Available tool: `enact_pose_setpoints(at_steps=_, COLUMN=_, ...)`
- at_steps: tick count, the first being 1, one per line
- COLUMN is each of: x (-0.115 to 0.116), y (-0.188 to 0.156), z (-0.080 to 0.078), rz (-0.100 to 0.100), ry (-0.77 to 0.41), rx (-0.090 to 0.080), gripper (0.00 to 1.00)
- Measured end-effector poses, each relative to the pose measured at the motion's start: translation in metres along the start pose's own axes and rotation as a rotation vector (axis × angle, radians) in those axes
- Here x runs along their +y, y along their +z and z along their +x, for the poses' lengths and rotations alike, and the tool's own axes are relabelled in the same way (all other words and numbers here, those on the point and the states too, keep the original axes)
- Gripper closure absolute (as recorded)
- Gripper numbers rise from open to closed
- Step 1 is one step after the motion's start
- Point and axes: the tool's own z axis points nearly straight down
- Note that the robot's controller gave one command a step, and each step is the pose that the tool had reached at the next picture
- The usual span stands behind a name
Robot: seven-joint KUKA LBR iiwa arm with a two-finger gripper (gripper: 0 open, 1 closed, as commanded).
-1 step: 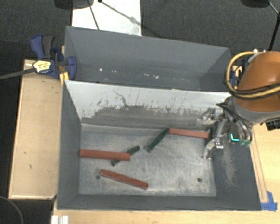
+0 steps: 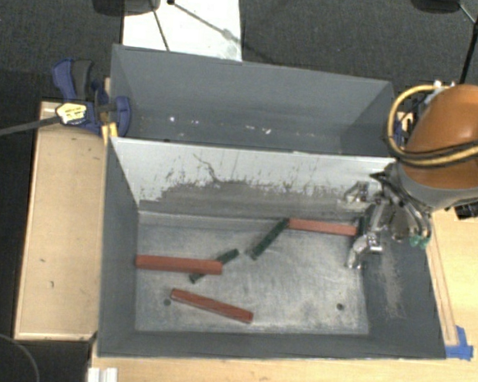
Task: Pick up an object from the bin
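My gripper (image 2: 361, 252) hangs at the right side of the bin, its metal fingers pointing down just above the floor, with nothing visible between them. A red-brown stick (image 2: 323, 227) lies along the back wall, its right end right next to the fingers. A dark green stick (image 2: 269, 238) lies slanted just left of it.
A short dark green piece (image 2: 228, 256) rests at the end of a second red-brown stick (image 2: 178, 264) on the left of the floor. A third red-brown stick (image 2: 211, 306) lies near the front. The arm's orange cover and cables sit above the bin's right rim.
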Motion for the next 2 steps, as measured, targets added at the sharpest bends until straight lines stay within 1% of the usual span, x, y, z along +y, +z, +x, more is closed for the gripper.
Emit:
enact_pose_setpoints(at_steps=1, x=0.061, y=0.04, z=0.002, rz=0.0, ry=0.04, rx=-0.001, gripper=0.0)
enact_pose_setpoints(at_steps=2, x=0.097, y=0.053, z=-0.019, rz=-0.003, ry=0.022, rx=-0.001, gripper=0.0)
